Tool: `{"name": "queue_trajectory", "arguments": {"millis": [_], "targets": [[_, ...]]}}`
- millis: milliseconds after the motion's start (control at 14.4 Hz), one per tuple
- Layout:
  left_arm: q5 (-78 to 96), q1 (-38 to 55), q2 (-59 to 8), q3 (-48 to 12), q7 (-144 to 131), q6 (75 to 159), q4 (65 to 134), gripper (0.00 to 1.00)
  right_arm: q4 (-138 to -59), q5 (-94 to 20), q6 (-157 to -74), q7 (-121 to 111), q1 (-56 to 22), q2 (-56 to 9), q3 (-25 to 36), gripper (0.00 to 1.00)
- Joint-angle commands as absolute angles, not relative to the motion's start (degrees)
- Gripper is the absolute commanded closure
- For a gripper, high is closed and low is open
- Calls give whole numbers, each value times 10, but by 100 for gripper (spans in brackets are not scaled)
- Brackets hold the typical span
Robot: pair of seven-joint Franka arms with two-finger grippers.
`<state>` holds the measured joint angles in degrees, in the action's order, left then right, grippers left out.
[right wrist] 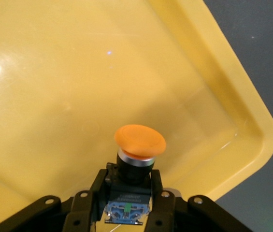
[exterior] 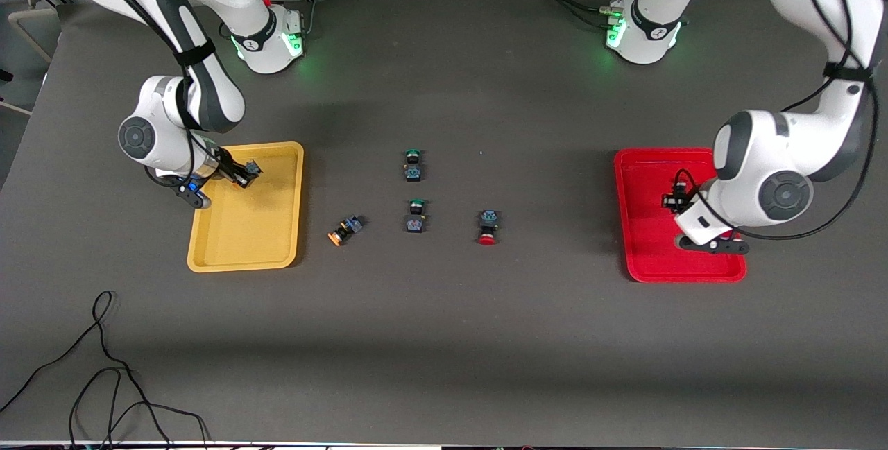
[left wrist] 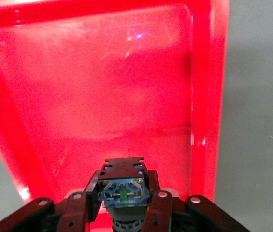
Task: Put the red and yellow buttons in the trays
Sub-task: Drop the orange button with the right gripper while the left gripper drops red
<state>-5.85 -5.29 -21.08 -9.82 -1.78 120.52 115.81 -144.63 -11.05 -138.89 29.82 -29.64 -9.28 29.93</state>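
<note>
Each load hangs directly over its matching tray — the right gripper (right wrist: 126,205), at the front view's left, clamps an orange-capped push-button switch (right wrist: 137,145) above the shallow yellow plastic tray (exterior: 277,152); the left gripper (left wrist: 122,205), at its right, grips a black-and-blue switch (left wrist: 123,186) over the shallow red plastic tray (exterior: 638,159).

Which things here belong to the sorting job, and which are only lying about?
Job: yellow tray; red tray; orange button held in right gripper; button held in left gripper; orange button on table; red button on table.

Lying about: two green buttons; loose cable.
</note>
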Motion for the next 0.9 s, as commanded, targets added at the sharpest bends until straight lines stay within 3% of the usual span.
{"name": "queue_trajectory", "arguments": {"millis": [0, 69, 139, 208, 277, 555, 832], "targets": [[-70, -48, -248, -95, -23, 1264, 1161, 83, -1442, -175, -1407, 230, -295, -119, 301, 84], [-71, -49, -257, -92, -23, 1276, 1160, 79, -1443, -196, -1410, 215, -295, -123, 301, 63], [-71, -48, -264, -92, -23, 1281, 1158, 69, -1442, -199, -1409, 211, -296, -122, 301, 17], [-71, -47, -266, -92, -23, 1281, 1155, 35, -1442, -200, -1407, 211, -296, -121, 301, 0], [-72, -48, -265, -92, -20, 1278, 1153, 0, -1441, -200, -1403, 211, -296, -116, 301, 0], [-71, -49, -230, -93, -16, 1189, 1111, 0, -1399, -199, -1336, 220, -300, -72, 298, 0], [-65, -35, -205, -99, -26, 1061, 1025, 0, -1280, -198, -1273, 287, -304, -103, 273, 0]]}}
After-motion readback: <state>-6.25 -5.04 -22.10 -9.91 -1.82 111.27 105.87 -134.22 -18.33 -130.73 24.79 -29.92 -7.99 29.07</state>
